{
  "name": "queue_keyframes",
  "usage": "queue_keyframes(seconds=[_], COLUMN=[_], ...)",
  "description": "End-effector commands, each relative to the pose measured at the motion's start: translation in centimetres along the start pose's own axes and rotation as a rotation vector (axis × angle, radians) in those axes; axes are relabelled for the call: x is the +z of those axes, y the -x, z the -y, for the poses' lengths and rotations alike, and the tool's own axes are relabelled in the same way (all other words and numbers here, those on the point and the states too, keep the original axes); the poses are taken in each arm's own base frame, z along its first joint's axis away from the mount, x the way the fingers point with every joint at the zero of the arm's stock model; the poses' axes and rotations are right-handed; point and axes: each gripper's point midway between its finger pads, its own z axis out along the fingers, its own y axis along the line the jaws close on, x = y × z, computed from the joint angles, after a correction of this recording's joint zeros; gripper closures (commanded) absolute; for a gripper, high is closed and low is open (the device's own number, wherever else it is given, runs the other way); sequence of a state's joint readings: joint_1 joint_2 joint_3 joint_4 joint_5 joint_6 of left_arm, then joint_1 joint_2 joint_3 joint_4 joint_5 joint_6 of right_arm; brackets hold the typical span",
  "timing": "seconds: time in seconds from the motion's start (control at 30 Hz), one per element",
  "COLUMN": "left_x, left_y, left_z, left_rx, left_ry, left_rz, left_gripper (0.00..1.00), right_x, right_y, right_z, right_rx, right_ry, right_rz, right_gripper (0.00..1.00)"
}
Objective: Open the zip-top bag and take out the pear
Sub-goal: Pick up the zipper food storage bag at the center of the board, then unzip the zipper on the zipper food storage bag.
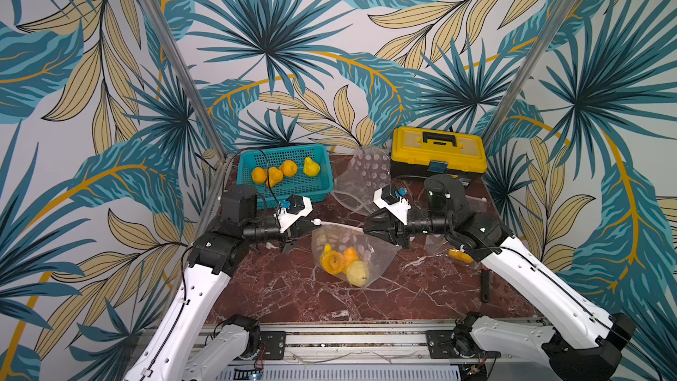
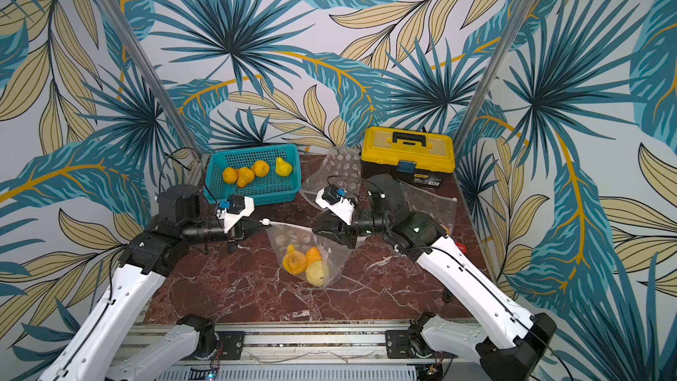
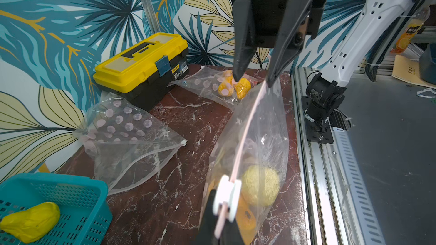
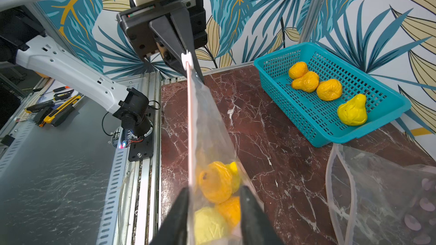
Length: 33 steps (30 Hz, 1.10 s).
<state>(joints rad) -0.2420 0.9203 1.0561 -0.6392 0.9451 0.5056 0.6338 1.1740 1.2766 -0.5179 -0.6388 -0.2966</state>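
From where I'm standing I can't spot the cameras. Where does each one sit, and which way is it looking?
Top views: one twin-lens head above and behind the arm bases, looking down at the marble table; the left arm and right arm both show.
Left wrist: rides the left arm, looking past its own fingers over the zip-top bag to the right gripper and toolbox.
Right wrist: rides the right arm, looking past its own fingers to the left gripper and basket.
Shared: both wrist views show the bag's zip strip running between the grippers.

You face leaf-print walls (image 1: 329, 31) (teal and tan), metal posts (image 1: 176, 56), and a red-brown marble tabletop (image 1: 293, 295).
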Motion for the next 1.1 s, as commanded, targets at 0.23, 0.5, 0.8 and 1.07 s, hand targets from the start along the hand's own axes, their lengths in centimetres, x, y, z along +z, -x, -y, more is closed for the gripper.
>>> queue_keyframes(seconds=[0.23,0.5,0.8,1.07], left_x=[-0.1,0.1,0.3,0.4], left_y=[1.1,1.0,0.7,0.3], left_z=[0.2,-0.1,-0.3,-1.3], left_rx=[-0.005,-0.020,-0.020,-0.033], left_ry=[-0.033,-0.038,-0.038,0.015], left_rz=[0.038,0.033,0.027,-0.003], left_gripper=[1.00,1.00,1.00,1.00], right_x=[3.6,7.9,9.9,9.2], right_y=[4.4,5.6,4.7,4.3], right_z=[-0.7,-2.1,-0.9,-0.5], right_rx=[0.010,0.058,0.130,0.128], right_ry=[0.070,0.099,0.016,-0.026], right_rz=[-0.007,-0.052,-0.091,-0.099], right_gripper=[0.49,0.51,0.70,0.98])
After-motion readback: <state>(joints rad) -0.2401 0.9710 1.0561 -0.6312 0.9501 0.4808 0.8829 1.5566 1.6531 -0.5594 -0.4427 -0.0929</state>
